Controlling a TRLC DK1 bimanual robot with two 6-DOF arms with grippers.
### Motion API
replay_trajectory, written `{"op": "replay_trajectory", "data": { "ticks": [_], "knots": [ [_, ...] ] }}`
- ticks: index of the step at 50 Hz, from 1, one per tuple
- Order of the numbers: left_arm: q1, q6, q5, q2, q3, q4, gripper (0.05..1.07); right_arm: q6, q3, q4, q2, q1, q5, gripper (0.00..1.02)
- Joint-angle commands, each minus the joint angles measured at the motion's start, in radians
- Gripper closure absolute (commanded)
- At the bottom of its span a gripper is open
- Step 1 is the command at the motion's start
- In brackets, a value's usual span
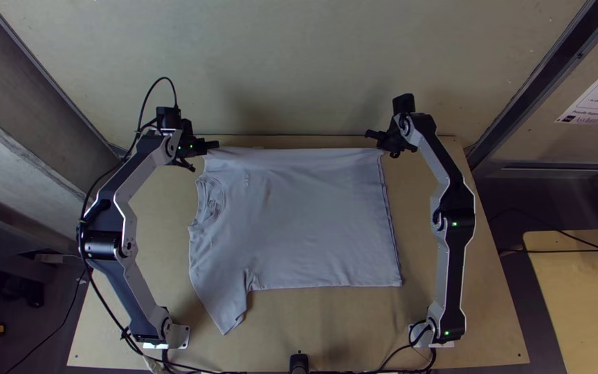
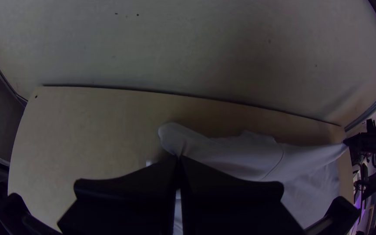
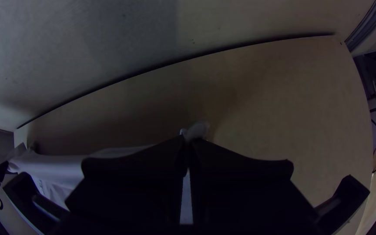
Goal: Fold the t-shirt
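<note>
Pale grey cloth makes up the t-shirt (image 1: 313, 221), which lies in the middle of the desk (image 1: 140, 208), mostly flat. Its neck hole (image 1: 210, 201) is on the left, its bottom hem (image 1: 390, 221) is on the right, and one sleeve (image 1: 226, 312) pokes toward the near edge. The far sleeve is hidden, and it is hard to tell how the cloth lies under the far side. That side is pulled into a long band between the two arms.

The left arm (image 1: 136, 277) bends out to the left, then comes in to the far corner by the neck. Its fingers (image 1: 215, 145) are pinched together on the cloth there. The right arm (image 1: 455, 228) goes up the right side and leans in at the top. Its fingers (image 1: 370, 134) are squeezed shut on the far corner by the hem, with a little tuft sticking out past the tips. Both pairs of fingers cover the bits they pinch.

Just past the desk's far edge is a big wall (image 1: 299, 62), so room there is thin. Bare desk shows between the hem and the right arm. A black cord (image 1: 86, 249) runs beside the left arm.
</note>
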Motion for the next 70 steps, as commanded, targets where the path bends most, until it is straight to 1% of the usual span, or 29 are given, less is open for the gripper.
{"op": "replay_trajectory", "data": {
  "ticks": [1,12,24,40,56,57,58,60,61,62,64,65,66,67,68,70],
  "knots": [
    [0.018,0.02,0.001,-0.08,-0.083,0.021,1.05,-0.014,-0.064,-0.019,-0.075,0.008,0.023,1.0],
    [0.035,0.025,0.001,-0.161,-0.227,0.064,1.05,-0.017,-0.2,-0.017,-0.169,0.018,0.031,1.0],
    [0.032,0.023,0.001,-0.253,-0.366,0.093,1.05,-0.026,-0.36,0.009,-0.27,0.027,0.059,1.0],
    [0.022,0.019,0.003,-0.364,-0.54,0.127,1.05,-0.029,-0.588,0.079,-0.397,0.038,0.073,1.0],
    [0.018,0.026,-0.002,-0.38,-0.701,0.202,1.05,-0.026,-0.749,0.159,-0.431,0.069,0.103,1.0],
    [0.018,0.025,-0.004,-0.376,-0.707,0.208,1.03,-0.025,-0.755,0.162,-0.431,0.069,0.103,0.99],
    [0.018,0.025,-0.004,-0.373,-0.712,0.208,0.97,-0.025,-0.758,0.165,-0.43,0.067,0.103,0.95],
    [0.013,0.026,-0.004,-0.367,-0.719,0.206,0.77,-0.02,-0.763,0.165,-0.426,0.066,0.103,0.8],
    [0.012,0.025,-0.004,-0.365,-0.722,0.203,0.66,-0.017,-0.768,0.162,-0.425,0.063,0.102,0.67],
    [0.012,0.025,-0.004,-0.362,-0.724,0.197,0.58,-0.015,-0.771,0.162,-0.425,0.061,0.102,0.55],
    [0.009,0.026,-0.004,-0.361,-0.722,0.182,0.45,-0.006,-0.775,0.159,-0.426,0.057,0.102,0.25],
    [0.009,0.026,-0.002,-0.362,-0.722,0.174,0.37,-0.002,-0.775,0.152,-0.428,0.055,0.102,0.14],
    [0.009,0.025,-0.001,-0.365,-0.721,0.163,0.26,-0.002,-0.774,0.145,-0.431,0.054,0.102,0.09],
    [0.01,0.025,0.001,-0.365,-0.716,0.148,0.16,-0.002,-0.774,0.138,-0.436,0.052,0.102,0.08],
    [0.009,0.025,0.001,-0.365,-0.707,0.128,0.11,-0.003,-0.774,0.135,-0.445,0.052,0.102,0.08],
    [0.009,0.031,0.001,-0.368,-0.685,0.082,0.1,-0.005,-0.777,0.136,-0.466,0.049,0.103,0.07]
  ]
}}
